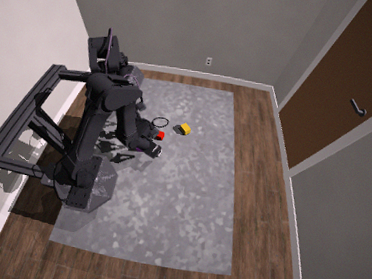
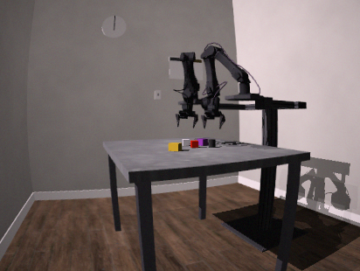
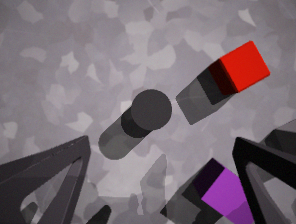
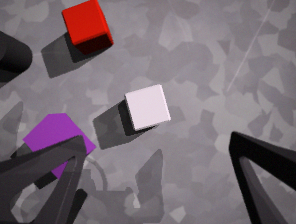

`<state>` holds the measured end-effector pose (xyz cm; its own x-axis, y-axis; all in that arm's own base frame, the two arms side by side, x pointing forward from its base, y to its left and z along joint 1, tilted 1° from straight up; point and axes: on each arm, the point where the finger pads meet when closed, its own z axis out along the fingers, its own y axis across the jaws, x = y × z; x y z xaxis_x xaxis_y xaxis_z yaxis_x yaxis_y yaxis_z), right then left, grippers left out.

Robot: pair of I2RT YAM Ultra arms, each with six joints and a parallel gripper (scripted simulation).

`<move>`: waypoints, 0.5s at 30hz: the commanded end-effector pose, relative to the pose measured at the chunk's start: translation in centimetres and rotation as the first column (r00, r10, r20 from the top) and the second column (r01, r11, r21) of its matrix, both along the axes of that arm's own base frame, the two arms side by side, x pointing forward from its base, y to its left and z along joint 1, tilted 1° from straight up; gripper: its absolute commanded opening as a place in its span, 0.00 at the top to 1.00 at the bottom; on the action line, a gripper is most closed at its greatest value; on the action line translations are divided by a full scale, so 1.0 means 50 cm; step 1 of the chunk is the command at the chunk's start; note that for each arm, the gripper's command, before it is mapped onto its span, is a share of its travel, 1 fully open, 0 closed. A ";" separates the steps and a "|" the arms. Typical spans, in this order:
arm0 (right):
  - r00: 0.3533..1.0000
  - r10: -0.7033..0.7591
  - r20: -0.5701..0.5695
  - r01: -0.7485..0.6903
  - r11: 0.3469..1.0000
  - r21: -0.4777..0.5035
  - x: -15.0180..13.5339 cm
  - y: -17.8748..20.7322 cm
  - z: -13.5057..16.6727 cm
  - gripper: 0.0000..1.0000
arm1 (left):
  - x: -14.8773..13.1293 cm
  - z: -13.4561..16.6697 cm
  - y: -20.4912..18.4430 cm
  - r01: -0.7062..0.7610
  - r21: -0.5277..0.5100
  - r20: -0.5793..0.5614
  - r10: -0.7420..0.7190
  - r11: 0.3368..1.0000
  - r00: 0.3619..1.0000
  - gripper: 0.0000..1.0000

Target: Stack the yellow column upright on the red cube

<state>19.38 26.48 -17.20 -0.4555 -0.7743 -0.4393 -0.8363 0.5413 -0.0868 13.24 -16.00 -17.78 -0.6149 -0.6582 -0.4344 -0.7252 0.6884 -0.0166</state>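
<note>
The yellow column (image 1: 184, 128) is a short yellow block on the grey table, also in the exterior view (image 2: 175, 147); it is out of both wrist views. The red cube (image 1: 160, 136) (image 2: 194, 143) sits a little apart from it, between the other small blocks, and shows in the left wrist view (image 3: 241, 67) and the right wrist view (image 4: 86, 26). My left gripper (image 2: 212, 119) hangs open and empty high above the table, over a dark cylinder (image 3: 151, 109). My right gripper (image 2: 187, 119) hangs open and empty beside it, over a white cube (image 4: 147, 106).
A purple cube (image 3: 225, 192) lies next to the dark cylinder and the red cube. A thin black cable loop is on an arm, above the table. The arms' bases and mounting frame (image 1: 26, 122) stand at one table edge.
</note>
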 end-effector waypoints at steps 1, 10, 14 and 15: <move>1.000 -0.007 0.013 0.006 1.000 0.024 0.005 0.009 0.006 0.00 | 0.004 0.012 -0.006 -0.004 -0.018 0.015 0.005 1.000 1.000 0.00; 1.000 -0.007 0.013 0.006 1.000 0.024 0.005 0.009 0.006 0.00 | -0.012 -0.002 0.009 0.219 0.021 -0.135 -0.214 0.975 0.967 0.00; 1.000 -0.007 0.013 0.006 1.000 0.024 0.005 0.009 0.006 0.00 | 0.000 -0.015 0.006 0.371 -0.026 -0.193 -0.369 0.928 0.909 0.00; 1.000 -0.007 0.013 0.006 1.000 0.024 0.005 0.009 0.006 0.00 | 0.002 -0.017 0.006 0.399 -0.035 -0.200 -0.398 0.916 0.895 0.00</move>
<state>19.40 26.51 -17.18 -0.4553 -0.7735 -0.4409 -0.8361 0.5417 -0.0868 13.03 -15.55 -18.41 -0.8061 -0.4729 -0.3557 -0.5371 0.8370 0.1047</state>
